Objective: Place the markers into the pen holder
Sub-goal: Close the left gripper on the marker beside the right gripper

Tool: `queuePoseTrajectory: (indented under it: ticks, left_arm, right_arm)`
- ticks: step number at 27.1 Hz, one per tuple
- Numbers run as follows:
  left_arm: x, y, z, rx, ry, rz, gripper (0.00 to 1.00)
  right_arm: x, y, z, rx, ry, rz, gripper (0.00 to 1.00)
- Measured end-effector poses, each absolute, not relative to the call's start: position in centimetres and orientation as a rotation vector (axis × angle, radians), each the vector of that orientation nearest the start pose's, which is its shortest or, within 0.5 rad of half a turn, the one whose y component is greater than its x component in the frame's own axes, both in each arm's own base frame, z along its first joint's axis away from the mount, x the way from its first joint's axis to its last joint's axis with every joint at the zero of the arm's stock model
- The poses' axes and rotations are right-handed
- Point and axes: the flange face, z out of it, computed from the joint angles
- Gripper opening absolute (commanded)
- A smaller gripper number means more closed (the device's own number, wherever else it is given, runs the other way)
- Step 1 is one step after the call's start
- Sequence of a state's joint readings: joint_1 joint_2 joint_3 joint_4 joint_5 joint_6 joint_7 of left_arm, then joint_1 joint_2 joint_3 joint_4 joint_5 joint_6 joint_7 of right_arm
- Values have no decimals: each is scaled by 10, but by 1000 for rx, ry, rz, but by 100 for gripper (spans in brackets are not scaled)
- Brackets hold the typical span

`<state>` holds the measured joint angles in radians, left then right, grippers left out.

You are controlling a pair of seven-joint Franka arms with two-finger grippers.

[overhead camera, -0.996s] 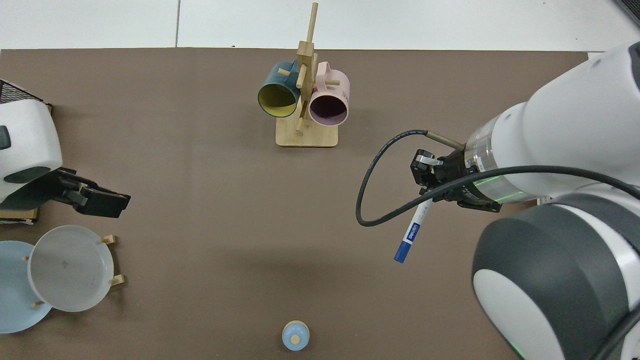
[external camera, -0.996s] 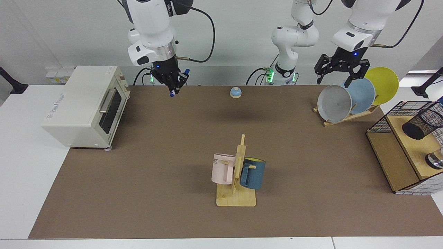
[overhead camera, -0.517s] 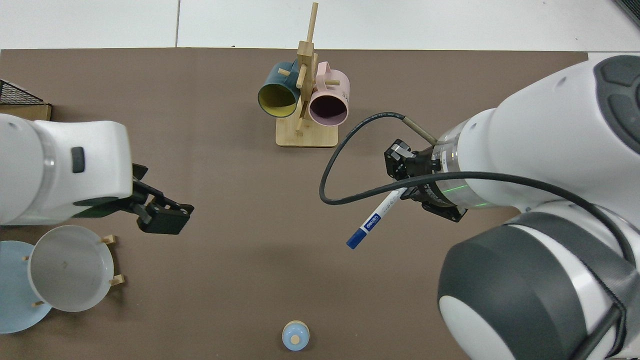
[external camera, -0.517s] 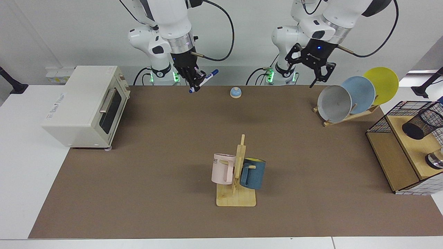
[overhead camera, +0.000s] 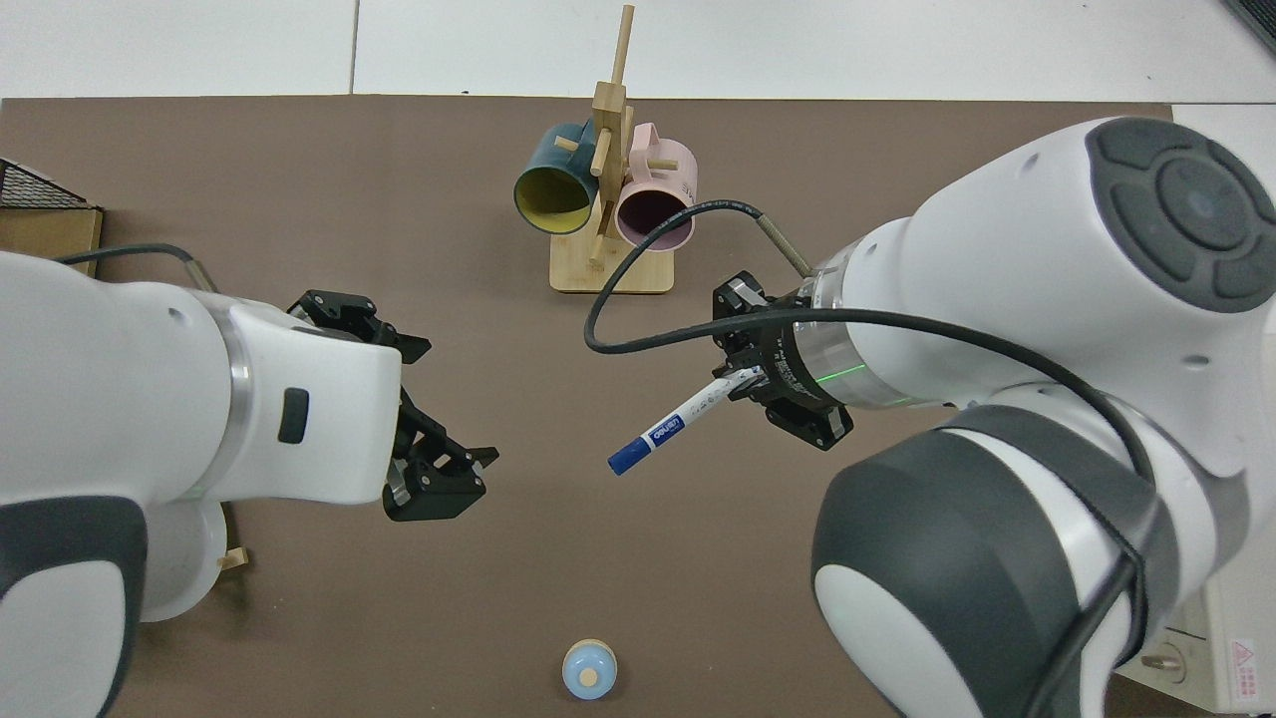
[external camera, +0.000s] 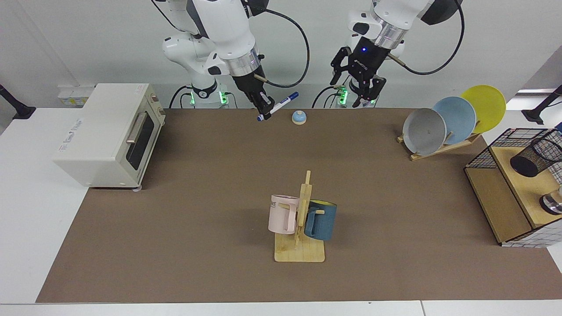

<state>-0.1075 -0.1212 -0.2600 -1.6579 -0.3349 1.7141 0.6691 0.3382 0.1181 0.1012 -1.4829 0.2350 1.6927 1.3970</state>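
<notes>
Marker [external camera: 277, 105] sits clamped in my right gripper [external camera: 264, 104], aloft mid-handover; my left gripper [external camera: 359, 85] hovers nearby, jaws apart. Next I judge: pass it leftward, since the pen holder [external camera: 536, 153] lies far off.

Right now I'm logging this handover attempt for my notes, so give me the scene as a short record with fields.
marker: slim white pen with blue ends, held tilted in the air above the middle of the mat
right pincer: shut on the marker
left pincer: open, holding nothing, raised near the marker's height
gap between pincers: apart, not touching in the top view
pen holder: black mesh cup, standing upright on the wooden shelf at the table's edge, no marker inside
</notes>
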Motion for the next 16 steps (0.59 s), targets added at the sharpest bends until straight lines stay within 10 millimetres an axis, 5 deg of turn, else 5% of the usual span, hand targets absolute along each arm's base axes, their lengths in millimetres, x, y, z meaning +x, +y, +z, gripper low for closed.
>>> queuePoseTrajectory:
  ticks: [16]
  left_arm:
    - [455,-291,628,-2952,1802,-459,100]
  right_arm:
    - [535,295,601,-2507,1483,247,0]
